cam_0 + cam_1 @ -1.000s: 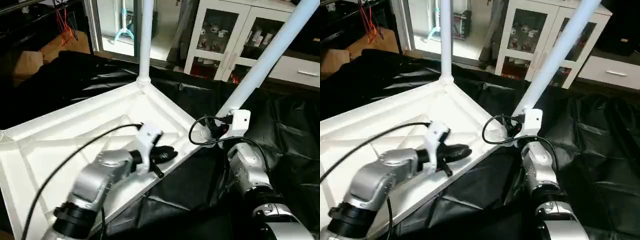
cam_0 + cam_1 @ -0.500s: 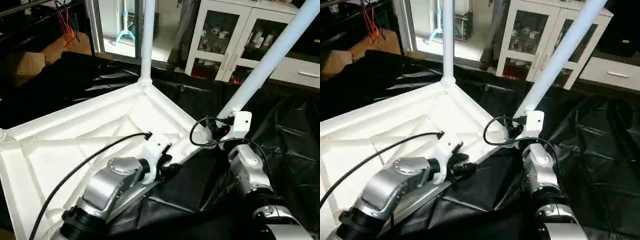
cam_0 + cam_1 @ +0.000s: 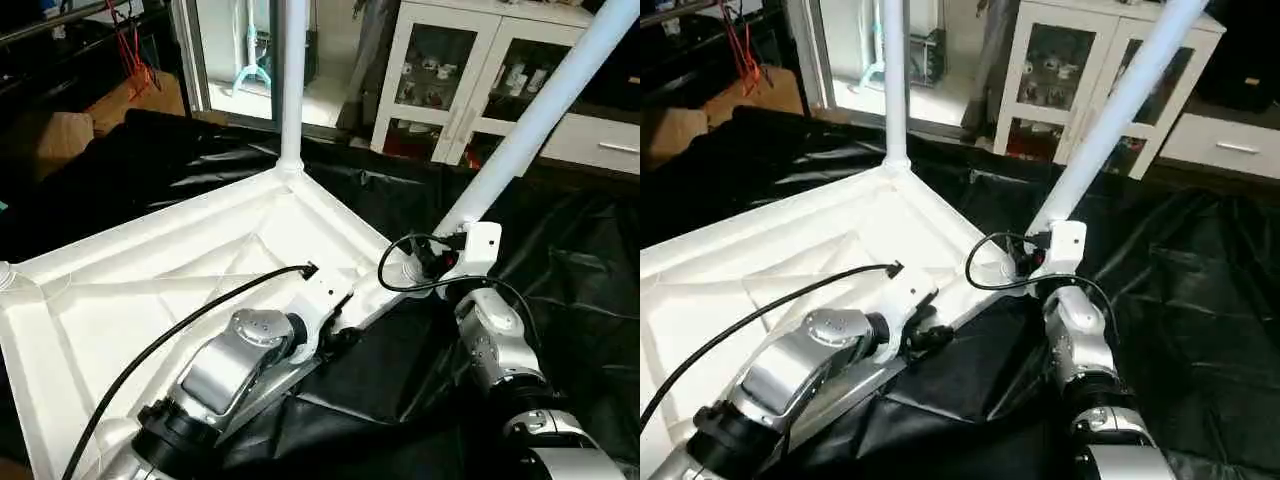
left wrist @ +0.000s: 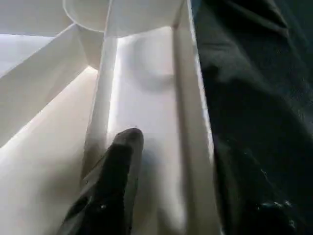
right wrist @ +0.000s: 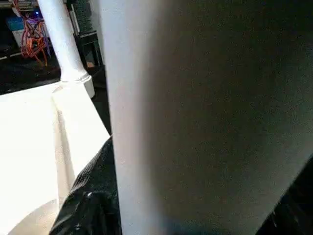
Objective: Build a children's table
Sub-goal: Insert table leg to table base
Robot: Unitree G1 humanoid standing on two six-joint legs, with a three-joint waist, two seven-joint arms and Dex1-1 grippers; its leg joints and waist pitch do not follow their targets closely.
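Nearest, the left gripper (image 3: pixel 335 338) straddles the near rim of the upturned white tabletop (image 3: pixel 150 290). In the left wrist view one black finger (image 4: pixel 117 166) lies inside the channel behind the rim wall, the other sits outside over the black plastic sheet (image 3: pixel 560 260), so the jaws stand partly apart around that wall; whether they press on it cannot be told.

The tabletop rests ribbed side up and tilted on the sheet. At its near right corner the right gripper (image 3: pixel 440 265) reaches the foot of a slanted white leg (image 3: pixel 540 110) that rises from the corner socket. In the right wrist view the leg (image 5: pixel 195 112) passes directly in front of the camera, with a black finger (image 5: pixel 90 196) beside it; the grip appears closed around the leg.

At the far corner a second leg (image 3: pixel 291 80) stands upright in its socket. Behind are a white glass-door cabinet (image 3: pixel 450 70) and a cardboard box (image 3: pixel 60 135). No writing is readable.
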